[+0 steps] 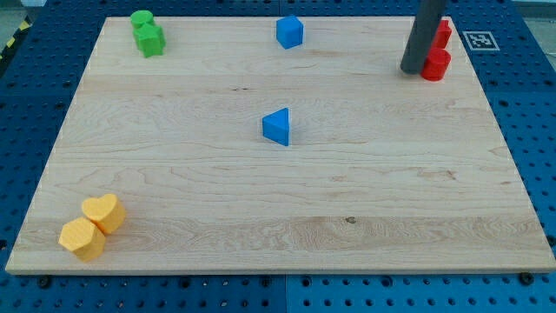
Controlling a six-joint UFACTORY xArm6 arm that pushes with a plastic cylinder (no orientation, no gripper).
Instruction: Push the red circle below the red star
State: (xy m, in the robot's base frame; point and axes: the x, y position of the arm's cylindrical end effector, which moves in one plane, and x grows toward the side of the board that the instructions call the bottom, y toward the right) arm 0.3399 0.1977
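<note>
The red circle (436, 64) stands near the view's top right corner of the wooden board. The red star (443, 33) is just above it, partly hidden behind the dark rod, and seems to touch it. My tip (411, 69) rests on the board right at the red circle's left side, touching or nearly touching it.
A blue cube (289, 32) sits at the top middle and a blue triangle (277, 127) near the centre. Two green blocks (148, 35) stand together at the top left. A yellow heart (104, 213) and a yellow hexagon (82, 239) touch at the bottom left. The board's right edge (508, 148) is close to the red blocks.
</note>
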